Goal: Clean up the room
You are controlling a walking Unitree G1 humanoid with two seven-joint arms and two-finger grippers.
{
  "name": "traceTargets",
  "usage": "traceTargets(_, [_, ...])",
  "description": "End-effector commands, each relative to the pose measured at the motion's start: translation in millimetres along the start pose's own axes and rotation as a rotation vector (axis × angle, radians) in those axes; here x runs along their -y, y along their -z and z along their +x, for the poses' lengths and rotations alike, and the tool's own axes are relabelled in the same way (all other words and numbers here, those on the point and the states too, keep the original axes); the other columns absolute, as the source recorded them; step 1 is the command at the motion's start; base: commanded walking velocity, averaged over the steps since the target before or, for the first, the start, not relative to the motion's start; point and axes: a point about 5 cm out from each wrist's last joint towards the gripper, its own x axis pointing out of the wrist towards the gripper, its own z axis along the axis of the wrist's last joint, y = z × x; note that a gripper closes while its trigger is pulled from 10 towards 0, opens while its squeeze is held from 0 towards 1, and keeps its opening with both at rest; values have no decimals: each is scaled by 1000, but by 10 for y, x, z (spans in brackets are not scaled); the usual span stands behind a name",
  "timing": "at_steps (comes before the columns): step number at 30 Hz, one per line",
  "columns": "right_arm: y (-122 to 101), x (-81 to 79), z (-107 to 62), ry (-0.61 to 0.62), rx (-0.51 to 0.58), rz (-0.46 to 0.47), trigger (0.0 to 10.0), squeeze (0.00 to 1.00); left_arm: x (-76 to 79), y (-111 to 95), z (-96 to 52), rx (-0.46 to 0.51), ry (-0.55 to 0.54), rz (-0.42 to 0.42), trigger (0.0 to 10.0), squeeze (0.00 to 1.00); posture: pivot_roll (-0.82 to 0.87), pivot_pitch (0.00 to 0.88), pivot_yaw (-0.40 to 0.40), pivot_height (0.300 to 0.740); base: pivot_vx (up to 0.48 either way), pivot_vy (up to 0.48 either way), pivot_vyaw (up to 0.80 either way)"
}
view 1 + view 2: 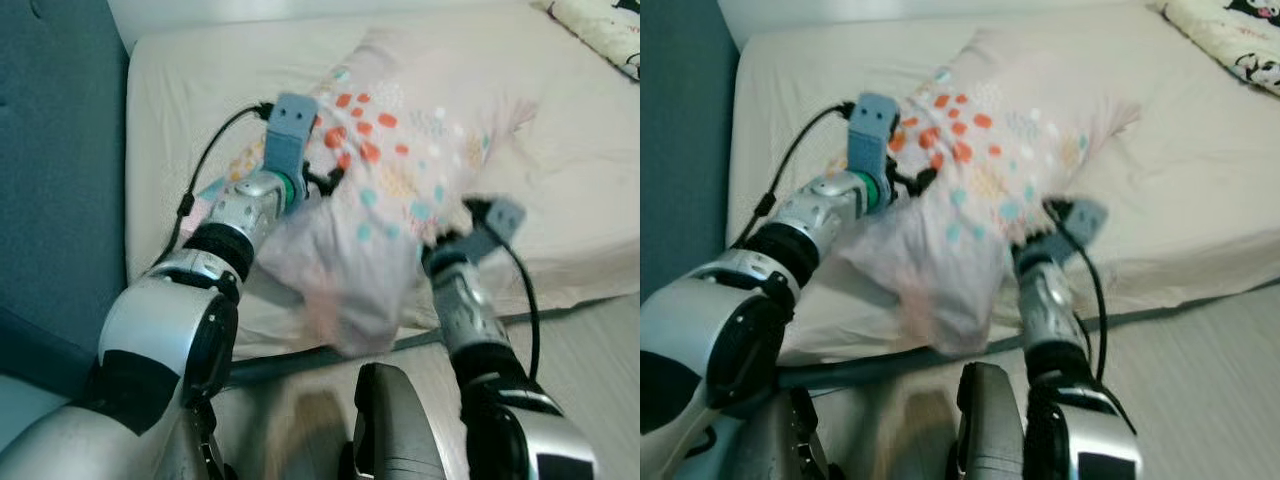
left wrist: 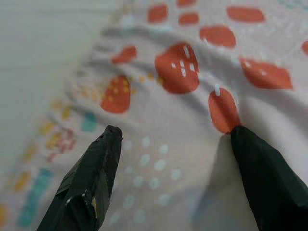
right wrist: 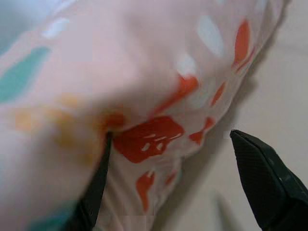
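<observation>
The bed (image 1: 560,170) takes up most of the upper frame, its pale sheet bare toward the right, with a strip of blue wall (image 1: 55,150) down the left edge and floor (image 1: 600,350) at the lower right; the patterned pillow (image 1: 400,170) lies across the middle of the mattress, its near end drooping over the bed's edge, which I would judge is because it is being set down or shifted into place there; another printed cushion (image 1: 600,25) sits in the upper right corner. The left arm reaches up from the lower left, bent at the elbow; the left gripper (image 2: 175,149) has its fingers spread apart with the fabric bulging between them, not pinched. The right arm rises from the lower right, wrist beside the pillow's side; the right gripper (image 3: 173,163) is likewise spread wide, one finger buried against the cloth, the other clear of it.
</observation>
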Motion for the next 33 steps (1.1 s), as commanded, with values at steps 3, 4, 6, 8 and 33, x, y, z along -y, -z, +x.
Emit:
traceTargets(3, [148, -25, -64, -48, -22, 104, 10000, 1000, -142, 14, -46, 19, -4, -46, 10000, 0, -30, 148, 53, 527, 0, 0, 0])
traceTargets(4, [148, -25, -64, -48, -22, 104, 10000, 1000, -142, 14, -46, 19, -4, -46, 10000, 0, -30, 148, 53, 527, 0, 0, 0])
traceTargets(6, [209, 30, -87, -40, -49, 142, 10000, 1000, -211, 30, -68, 23, -17, -59, 10000, 0, -19, 148, 54, 527, 0, 0, 0])
traceTargets(8, [244, 66, -101, -39, -63, 169, 10000, 1000, -258, 47, -85, 25, -29, -68, 10000, 0, -17, 148, 54, 527, 0, 0, 0])
traceTargets(33, [656, 181, -547, 251, -158, 112, 10000, 0, -349, -97, -105, 111, -493, 289, 10000, 0, -101, 166, 61, 527, 0, 0, 0])
